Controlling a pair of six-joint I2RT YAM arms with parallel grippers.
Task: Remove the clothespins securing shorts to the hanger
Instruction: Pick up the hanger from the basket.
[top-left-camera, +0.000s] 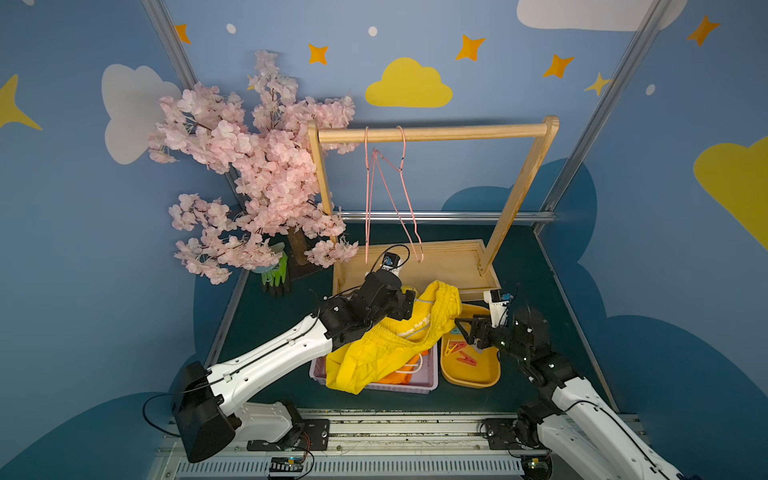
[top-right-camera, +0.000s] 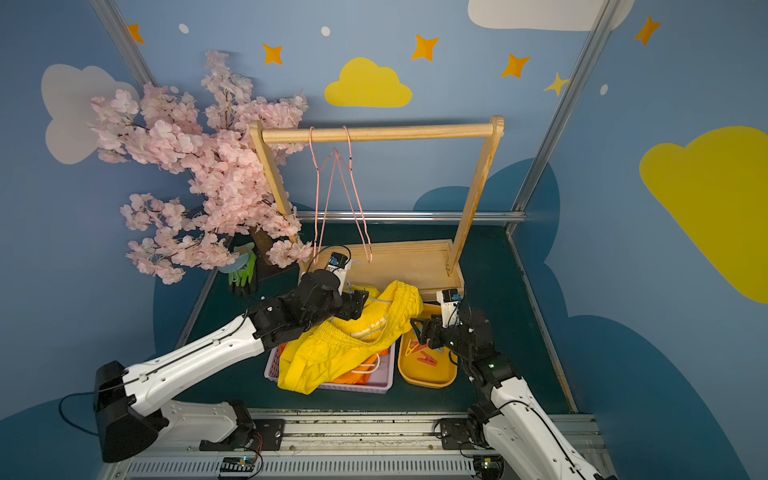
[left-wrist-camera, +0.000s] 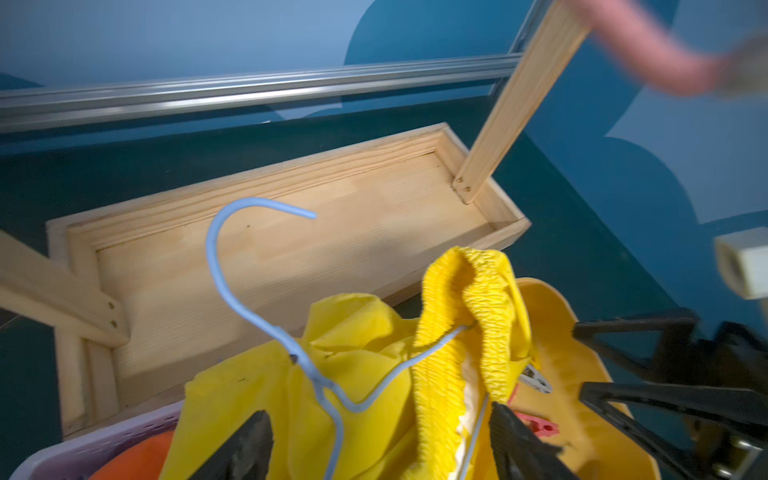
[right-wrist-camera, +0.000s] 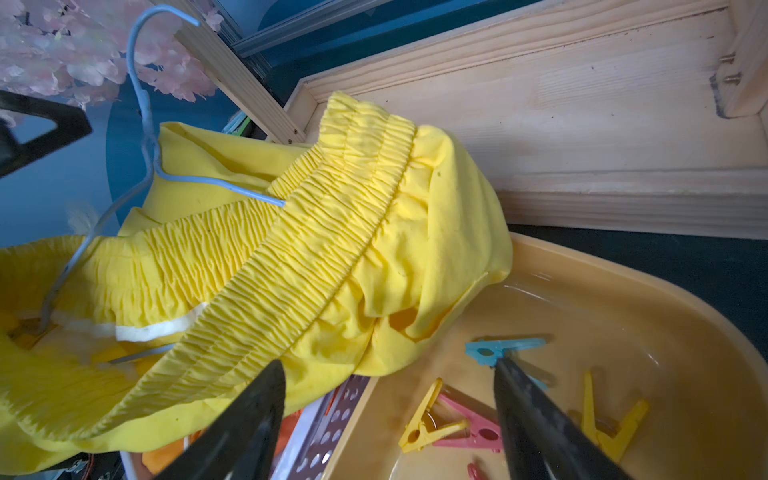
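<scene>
Clothespins (right-wrist-camera: 469, 430), where are they?
- Loose in the yellow tray (top-left-camera: 469, 380), near right on the tabletop (top-left-camera: 257, 316): red, yellow, one teal.
- And the basket (top-left-camera: 415, 387)?
- Just left of the tray. Orange shorts (top-left-camera: 409, 376) lie inside. Yellow shorts (top-left-camera: 386, 353) drape over it on a blue hanger (left-wrist-camera: 313, 376), their waistband reaching over the tray's rim.
- Fingers?
- Left fingers (left-wrist-camera: 245, 449) spread wide, with the hanger and yellow shorts between them, nothing pinched. Right fingers (right-wrist-camera: 536, 424) released above the tray, one tip by the teal pin.
</scene>
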